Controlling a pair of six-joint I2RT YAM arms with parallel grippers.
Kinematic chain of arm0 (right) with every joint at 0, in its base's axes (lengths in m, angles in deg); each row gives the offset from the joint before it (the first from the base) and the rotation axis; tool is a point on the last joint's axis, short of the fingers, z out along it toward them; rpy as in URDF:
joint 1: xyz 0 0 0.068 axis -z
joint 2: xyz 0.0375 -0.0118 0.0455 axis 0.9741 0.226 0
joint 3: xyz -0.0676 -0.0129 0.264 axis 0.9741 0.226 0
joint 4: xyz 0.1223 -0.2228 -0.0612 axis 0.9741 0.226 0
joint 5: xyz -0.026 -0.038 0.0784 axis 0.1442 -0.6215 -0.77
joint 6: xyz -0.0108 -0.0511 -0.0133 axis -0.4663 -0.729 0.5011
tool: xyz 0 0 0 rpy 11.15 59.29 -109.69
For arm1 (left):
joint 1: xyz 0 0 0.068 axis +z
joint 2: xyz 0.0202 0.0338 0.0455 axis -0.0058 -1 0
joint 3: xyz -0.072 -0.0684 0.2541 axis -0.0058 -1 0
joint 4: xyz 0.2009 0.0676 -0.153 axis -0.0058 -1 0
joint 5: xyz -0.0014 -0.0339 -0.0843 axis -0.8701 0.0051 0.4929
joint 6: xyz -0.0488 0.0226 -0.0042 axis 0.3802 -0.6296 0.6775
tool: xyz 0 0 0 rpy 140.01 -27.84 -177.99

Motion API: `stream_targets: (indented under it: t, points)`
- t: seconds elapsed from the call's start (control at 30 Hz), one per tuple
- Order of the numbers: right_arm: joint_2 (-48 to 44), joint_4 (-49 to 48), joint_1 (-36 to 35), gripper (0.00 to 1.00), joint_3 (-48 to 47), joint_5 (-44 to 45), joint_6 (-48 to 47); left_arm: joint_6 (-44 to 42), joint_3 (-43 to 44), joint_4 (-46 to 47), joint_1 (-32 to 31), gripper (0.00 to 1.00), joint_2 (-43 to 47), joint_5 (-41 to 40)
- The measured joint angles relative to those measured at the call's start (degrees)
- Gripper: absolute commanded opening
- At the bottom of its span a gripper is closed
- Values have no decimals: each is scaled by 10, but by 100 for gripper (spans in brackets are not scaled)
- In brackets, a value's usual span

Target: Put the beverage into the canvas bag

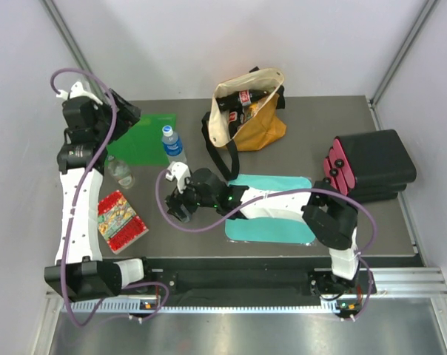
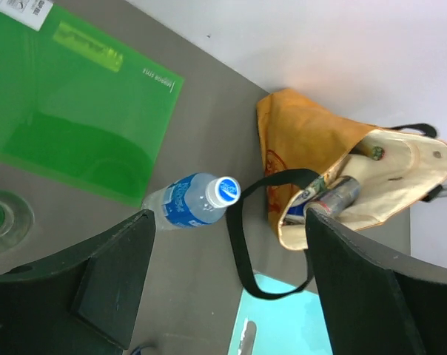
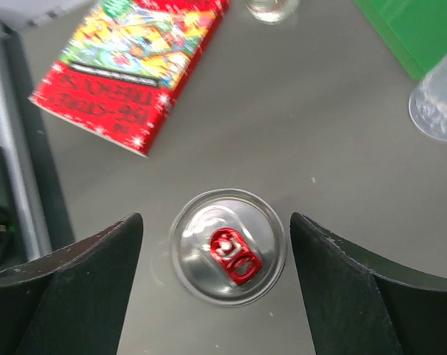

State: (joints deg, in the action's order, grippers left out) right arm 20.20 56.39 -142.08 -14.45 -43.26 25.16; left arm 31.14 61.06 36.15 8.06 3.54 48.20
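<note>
Right arm stretched toward 9 o'clock across the teal mat (image 1: 264, 229), wrist turned downward. Right gripper (image 3: 214, 222) spread, fingers flanking the upright can (image 3: 227, 255), gaps on both sides. Left arm extended toward 12 o'clock. Left gripper (image 2: 229, 222) spread and empty, near the green folder (image 1: 143, 140). Canvas bag (image 1: 264, 126) at the table's 12 o'clock, with cans inside.

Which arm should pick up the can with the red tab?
Right. The right fingers are open on either side of the can, just above it. The left fingers are far off, near the green folder.
</note>
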Motion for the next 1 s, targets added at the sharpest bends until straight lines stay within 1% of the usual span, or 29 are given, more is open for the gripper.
stream_targets:
  t: [0.1,0.17,0.2,0.23,0.27,0.37,0.4,0.43,0.47,0.57,0.77,1.0]
  points:
    - [18,21,-1,77,-15,14,-5,16,-65,32,2,85,8,6]
    - [24,27,-1,71,-16,24,-7,30,-112,49,2,85,9,19]
    - [26,31,-1,64,-16,28,-9,37,-133,55,2,85,9,24]
    - [26,34,-1,61,-16,32,-10,40,-150,58,2,84,8,30]
    - [26,37,-1,53,-16,37,-11,43,-166,61,2,84,8,35]
    - [25,36,-3,39,-16,44,-12,45,-197,70,2,83,8,44]
    - [25,36,-3,29,-16,47,-12,44,-207,76,2,83,8,50]
    - [23,36,-3,25,-15,48,-12,41,-214,82,2,83,8,55]
    - [20,36,-3,17,-11,47,-11,38,-220,87,2,82,8,60]
    - [3,48,-3,1,3,42,-9,24,-237,94,2,81,8,76]
    - [-32,106,0,0,-2,35,-4,-7,-279,103,0,81,22,93]
    - [-59,183,23,0,-83,33,8,-18,-319,116,-7,81,67,129]
